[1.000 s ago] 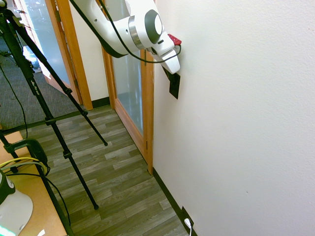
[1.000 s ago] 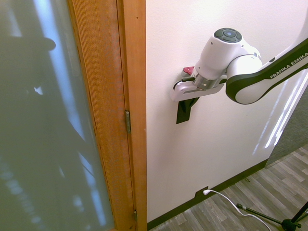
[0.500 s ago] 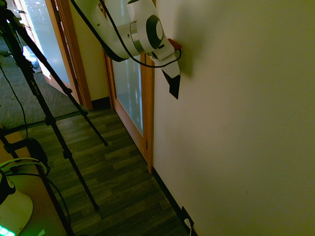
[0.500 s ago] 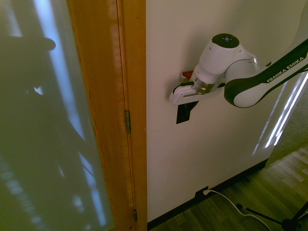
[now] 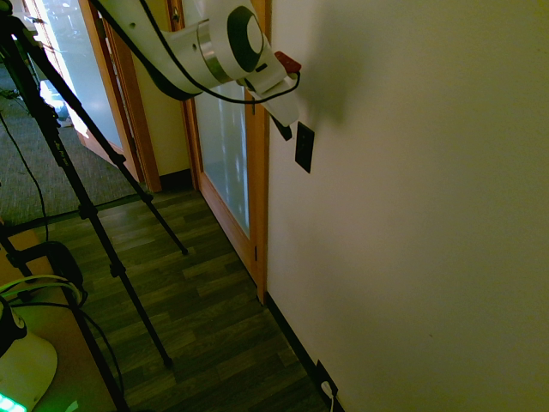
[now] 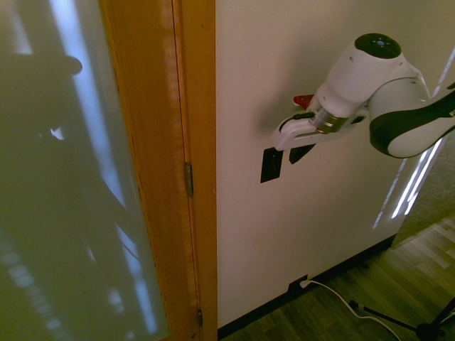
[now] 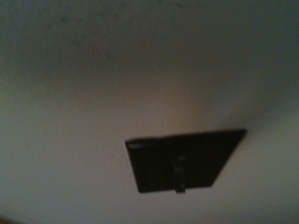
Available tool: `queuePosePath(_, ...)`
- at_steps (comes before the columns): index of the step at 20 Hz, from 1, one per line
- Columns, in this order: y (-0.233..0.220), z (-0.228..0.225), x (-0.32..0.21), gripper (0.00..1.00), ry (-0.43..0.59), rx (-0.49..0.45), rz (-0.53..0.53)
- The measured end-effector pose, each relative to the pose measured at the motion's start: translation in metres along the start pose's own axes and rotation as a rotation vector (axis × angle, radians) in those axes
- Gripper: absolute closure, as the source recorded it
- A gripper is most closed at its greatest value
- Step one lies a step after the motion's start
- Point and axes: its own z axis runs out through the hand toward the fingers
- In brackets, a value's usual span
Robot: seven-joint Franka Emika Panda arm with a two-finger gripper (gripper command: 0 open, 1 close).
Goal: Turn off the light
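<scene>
Switch (image 5: 304, 147), a black plate, sits on the wall (image 5: 429, 215) beside the door frame (image 6: 195, 142); only the wrist view shows its toggle. Hand (image 6: 297, 153) hangs near it, apart, holding nothing; finger gap indiscernible.

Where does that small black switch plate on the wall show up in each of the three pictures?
First exterior view: the switch plate is upper middle, on the wall right of the wooden door frame, just below the hand.
Second exterior view: the switch plate is centre, right of the door frame.
Wrist view: the switch plate is lower centre, blurred.
Shared landmark: the door frame, in both exterior views only.
</scene>
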Motion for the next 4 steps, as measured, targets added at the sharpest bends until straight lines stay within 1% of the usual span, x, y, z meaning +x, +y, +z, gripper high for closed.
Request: queuePosePath(4, 0.036, -0.008, -0.007, 1.00, -0.011, -0.007, 0.028)
